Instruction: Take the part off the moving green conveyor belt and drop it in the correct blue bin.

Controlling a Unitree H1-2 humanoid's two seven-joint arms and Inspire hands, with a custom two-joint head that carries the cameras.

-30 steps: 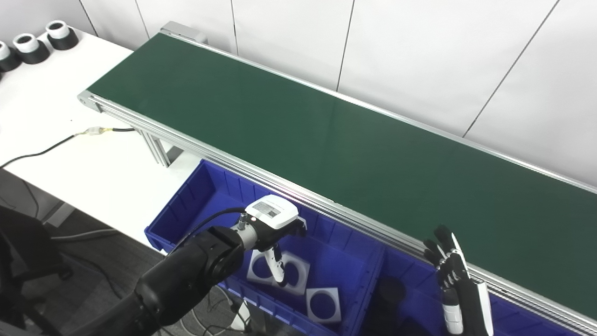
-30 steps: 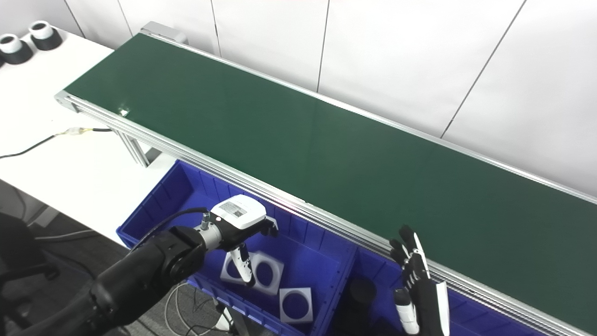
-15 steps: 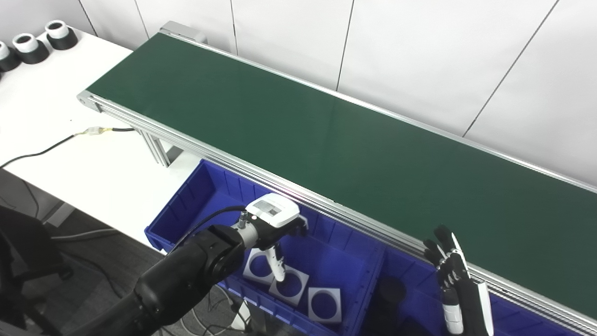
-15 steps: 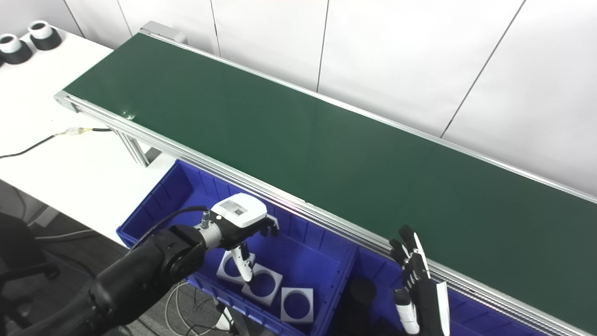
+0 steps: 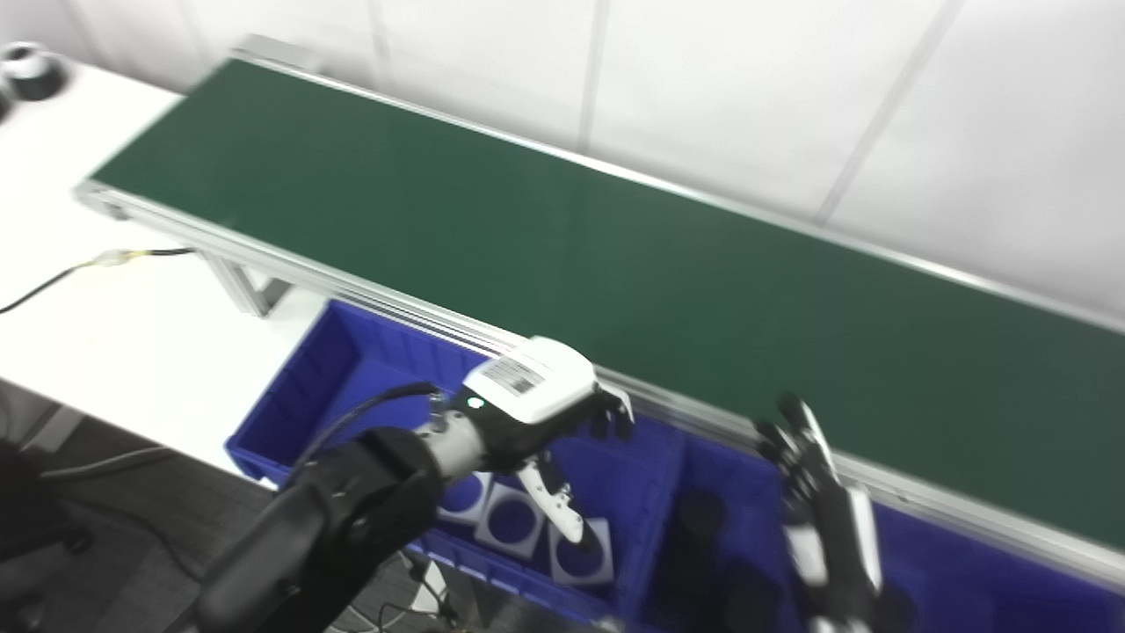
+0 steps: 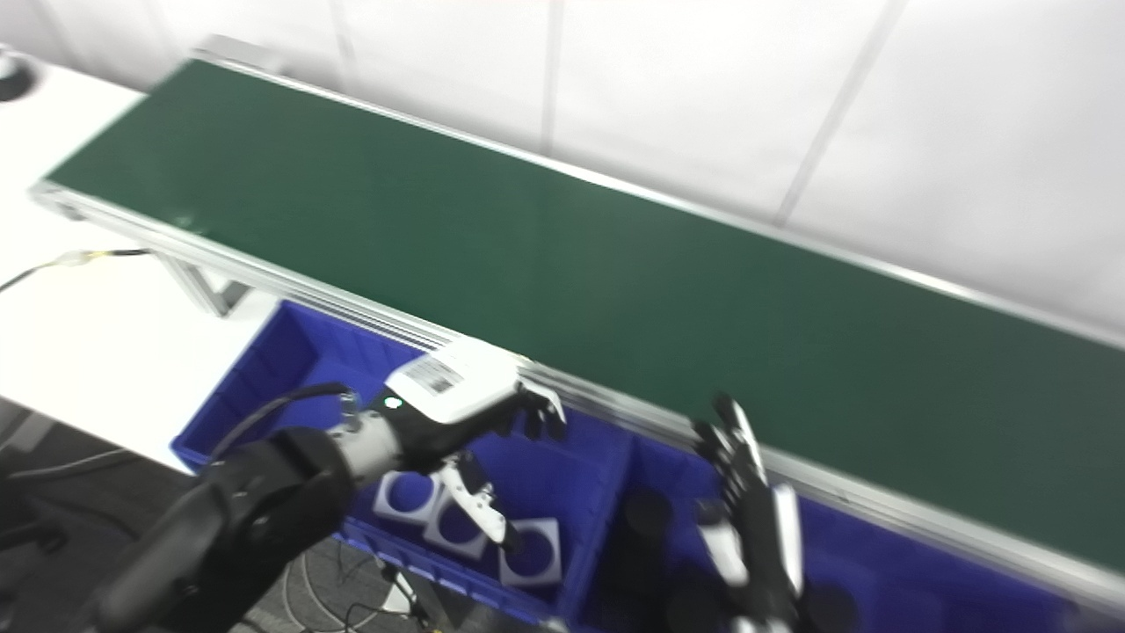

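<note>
Left eye view: the frame is motion-blurred. The green conveyor belt [image 5: 615,255] runs from upper left to lower right and carries no visible part. Below its near rail sit the blue bins; the left blue bin [image 5: 299,396] holds three white square parts with round openings [image 5: 514,523], lying flat in a row on its floor. The left hand [image 5: 545,413] hangs over this bin just beside the belt rail, most fingers pointing sideways towards the rail; it holds nothing. One white finger [image 5: 562,510] reaches down towards the rightmost square part; whether it touches cannot be told. The right hand [image 5: 813,492] stands upright over the right blue bin [image 5: 967,571], fingers extended and apart, empty, close to the rail. A dark round object [image 5: 699,514] lies in that bin, too blurred to identify. A white table [image 5: 105,316] carries a black cable [image 5: 53,277] at the left. Right eye view: the same arrangement is confirmed. The left hand [image 6: 466,404] is open above the left blue bin [image 6: 264,369], its lowered finger [image 6: 488,519] ending at the edge of the rightmost square part [image 6: 532,554]. The right hand [image 6: 747,510] is open and holds nothing, fingertips level with the belt rail. The belt [image 6: 571,246] surface shows no part.
</note>
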